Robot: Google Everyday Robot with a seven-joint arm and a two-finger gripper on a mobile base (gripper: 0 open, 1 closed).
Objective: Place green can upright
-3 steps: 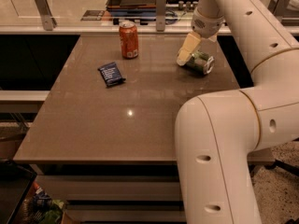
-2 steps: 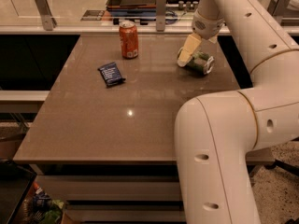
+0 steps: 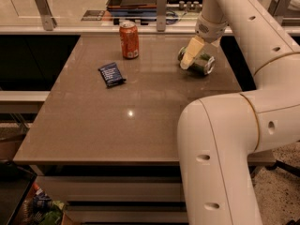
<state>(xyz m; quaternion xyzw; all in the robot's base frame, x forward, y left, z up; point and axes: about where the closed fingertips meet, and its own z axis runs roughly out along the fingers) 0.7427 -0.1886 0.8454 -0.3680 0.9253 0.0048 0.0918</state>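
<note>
The green can [image 3: 202, 63] lies on its side on the far right part of the brown table [image 3: 140, 121], its silver end facing right. My gripper [image 3: 190, 55] hangs down from the white arm right over the can's left end, touching or nearly touching it. The arm's big near segment [image 3: 220, 158] fills the lower right of the view and hides part of the table's right side.
An orange-red can [image 3: 129, 40] stands upright at the far middle of the table. A dark blue packet [image 3: 111, 74] lies flat to its front left. A rail with metal posts [image 3: 161, 6] and a counter run behind the far edge.
The gripper has dropped very slightly toward the green can. The can and the other things have not moved.
</note>
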